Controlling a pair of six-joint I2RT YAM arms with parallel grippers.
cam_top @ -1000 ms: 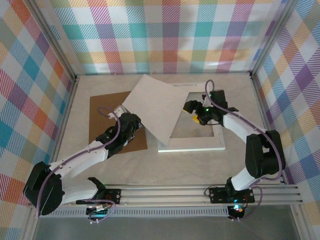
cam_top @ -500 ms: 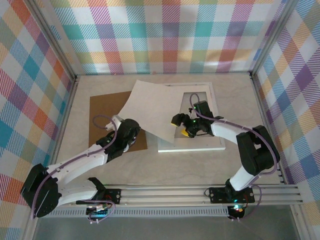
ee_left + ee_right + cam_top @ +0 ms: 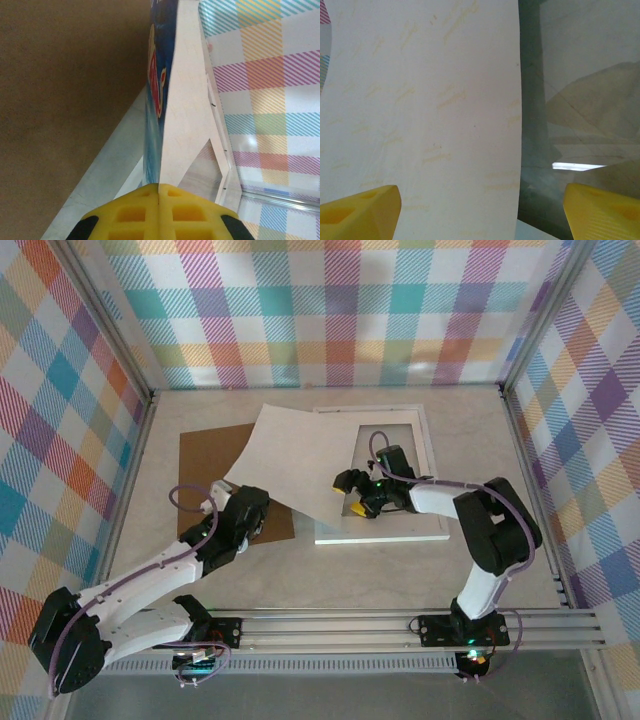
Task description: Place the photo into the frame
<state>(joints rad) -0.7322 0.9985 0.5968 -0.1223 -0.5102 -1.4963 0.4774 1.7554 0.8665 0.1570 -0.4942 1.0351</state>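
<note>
right, from above: left gripper (image 3: 245, 512) pinches the photo (image 3: 300, 455) by its near-left corner, white back up, the sheet lifted across the brown board (image 3: 205, 465) and the left side of the frame (image 3: 420, 529). right gripper (image 3: 352, 494) spread open at the sheet's right edge. left wrist: jaws clamped on the photo, blue face left. right wrist: jaws wide apart, white back between them.

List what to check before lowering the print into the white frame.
1. Left end effector grip on the photo: ok, pads shut on its edge.
2. Right end effector grip: not ok, open.
3. Printed face down: ok, white back faces up.
4. Photo squared to the frame: not ok, rotated, covering only its left part.
5. Frame under the sheet unobstructed: cannot tell.
</note>
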